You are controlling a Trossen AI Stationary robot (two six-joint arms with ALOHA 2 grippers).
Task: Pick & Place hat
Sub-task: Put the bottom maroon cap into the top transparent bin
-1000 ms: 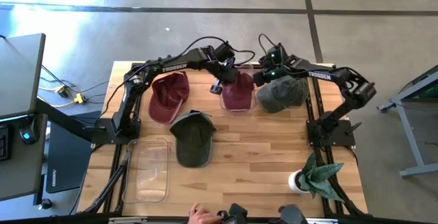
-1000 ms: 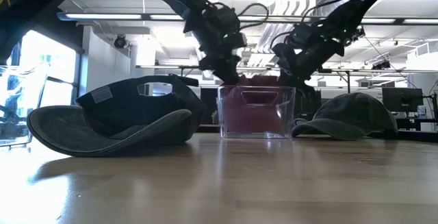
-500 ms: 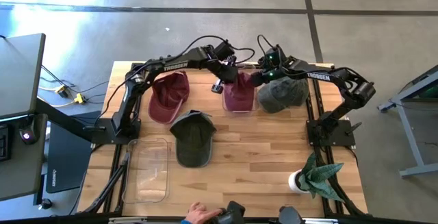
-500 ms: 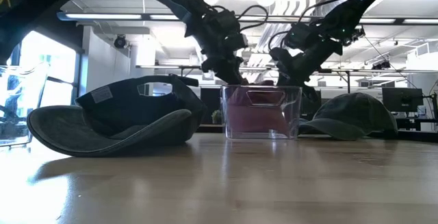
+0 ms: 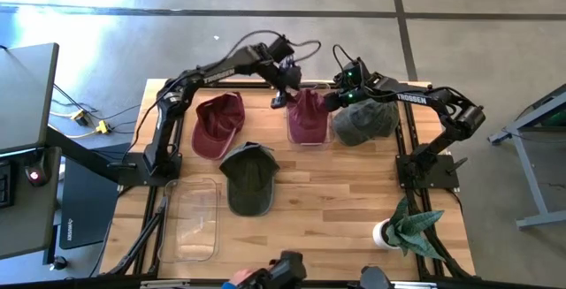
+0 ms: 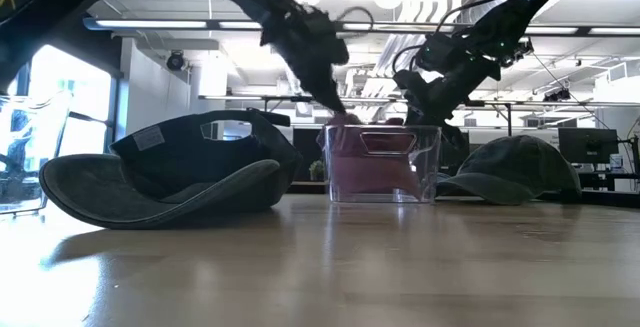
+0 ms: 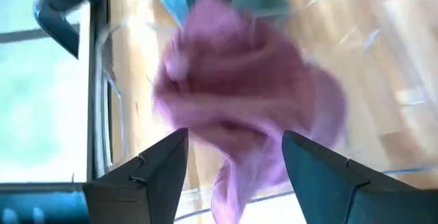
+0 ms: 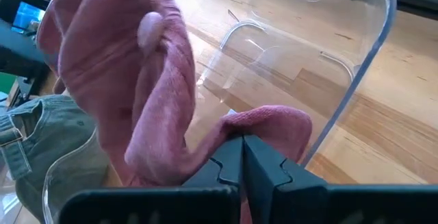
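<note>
The right gripper [image 8: 241, 157] is clamped on the maroon hat [image 5: 307, 117] lying in the clear bin [image 6: 380, 162] beneath it; beyond, the left gripper [image 5: 281, 95] hovers just above, fingers [image 7: 144, 176] apart, empty

A potted plant [image 5: 409, 225] is set at the table's [image 5: 327, 192] near right corner. A desk [image 5: 26, 95] stands left of the table, with cables [image 5: 84, 117] lying on the floor [image 5: 177, 24] beside it. A person's hand [image 5: 248, 278] is seen at the near edge.
</note>
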